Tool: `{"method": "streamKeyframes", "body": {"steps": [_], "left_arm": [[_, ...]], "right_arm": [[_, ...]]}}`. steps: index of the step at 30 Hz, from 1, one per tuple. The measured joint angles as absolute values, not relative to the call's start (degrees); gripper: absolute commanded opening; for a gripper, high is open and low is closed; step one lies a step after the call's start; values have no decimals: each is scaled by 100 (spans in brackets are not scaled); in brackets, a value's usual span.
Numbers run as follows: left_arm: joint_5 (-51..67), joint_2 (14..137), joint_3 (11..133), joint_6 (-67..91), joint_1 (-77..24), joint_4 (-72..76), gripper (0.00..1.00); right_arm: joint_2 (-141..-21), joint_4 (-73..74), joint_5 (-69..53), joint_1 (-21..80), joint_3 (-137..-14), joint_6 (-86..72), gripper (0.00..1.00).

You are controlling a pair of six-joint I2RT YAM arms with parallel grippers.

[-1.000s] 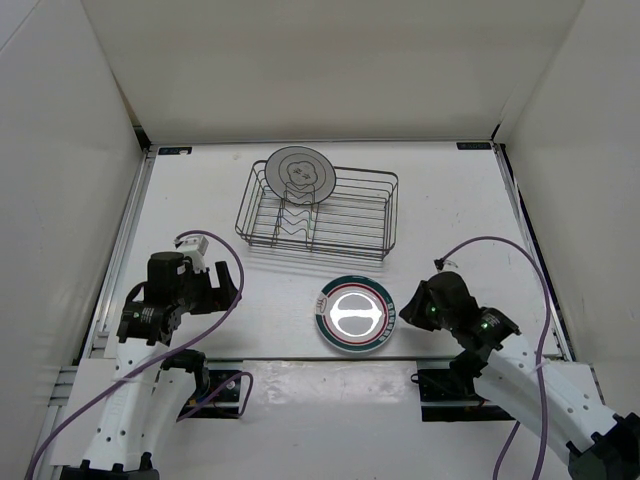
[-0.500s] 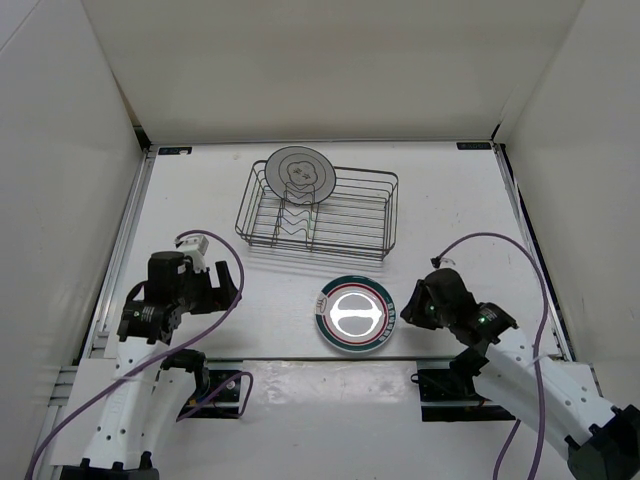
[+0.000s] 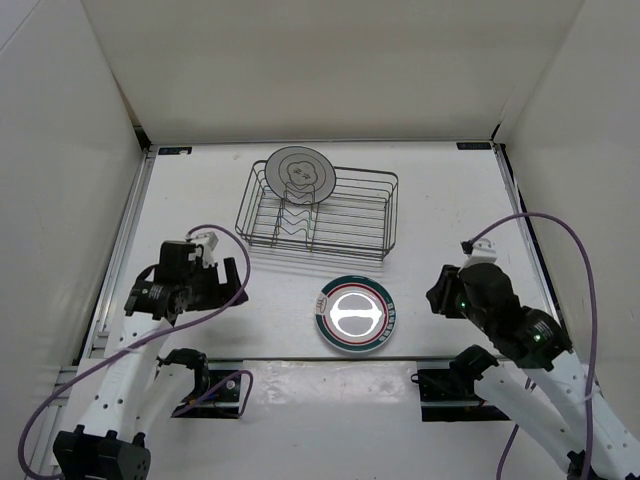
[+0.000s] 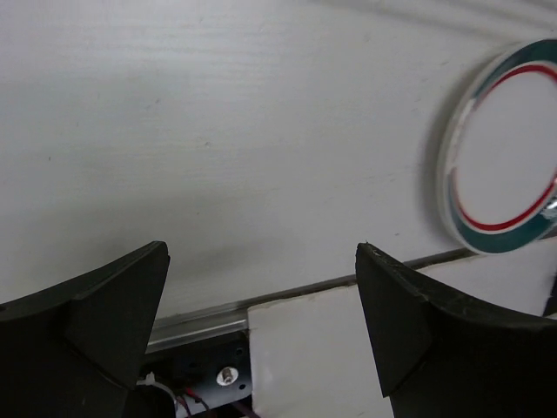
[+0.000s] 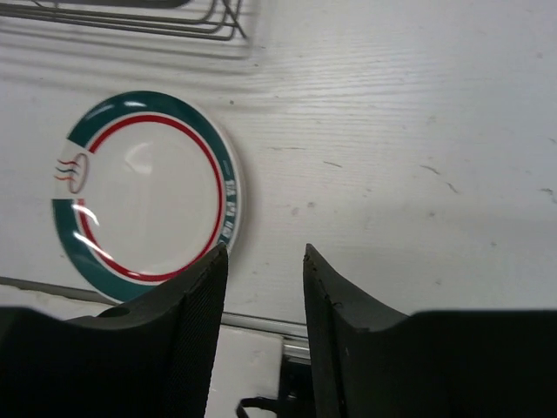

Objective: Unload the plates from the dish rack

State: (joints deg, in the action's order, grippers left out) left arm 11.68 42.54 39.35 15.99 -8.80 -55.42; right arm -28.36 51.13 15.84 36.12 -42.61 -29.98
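My left gripper (image 4: 261,249) hung over the bare table (image 3: 200,210), its fingers spread wide with nothing between them. The grey-rimmed plate (image 3: 298,172) stood upright at the far left end of the dish rack (image 3: 350,215). The teal-rimmed plate (image 3: 355,314) lay flat in front of the rack. My right gripper (image 5: 261,252) hovered just beside it, fingers a little apart and empty. I judged that lifting the upright plate askew could catch a wire and drag the rack.

A white bench (image 3: 450,205) with faint wood grain is enclosed by plain white walls (image 3: 330,70) at left, right and far. A metal strip (image 3: 280,357) runs along its near edge.
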Motion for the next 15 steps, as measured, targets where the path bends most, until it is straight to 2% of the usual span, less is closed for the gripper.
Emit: {"method": "streamKeyframes", "body": {"steps": [4,9,11,15], "left_arm": [[1758,4311,4534,1651,-882,-5221,100],[2231,4377,5229,1653,-886,-4049,98],[2320,4628,5666,1579,-893,-3870,92],[2410,5649,7041,1205,-1015,-3642,92]], "right_arm": [[-2353,5518,1876,3612,-4235,-2882,47],[-2084,5642,1876,3612,-4132,-2733,52],[-2084,5645,1868,3612,-4097,-2659,53],[-2112,5636,1796,3612,-4001,-2512,54]]}}
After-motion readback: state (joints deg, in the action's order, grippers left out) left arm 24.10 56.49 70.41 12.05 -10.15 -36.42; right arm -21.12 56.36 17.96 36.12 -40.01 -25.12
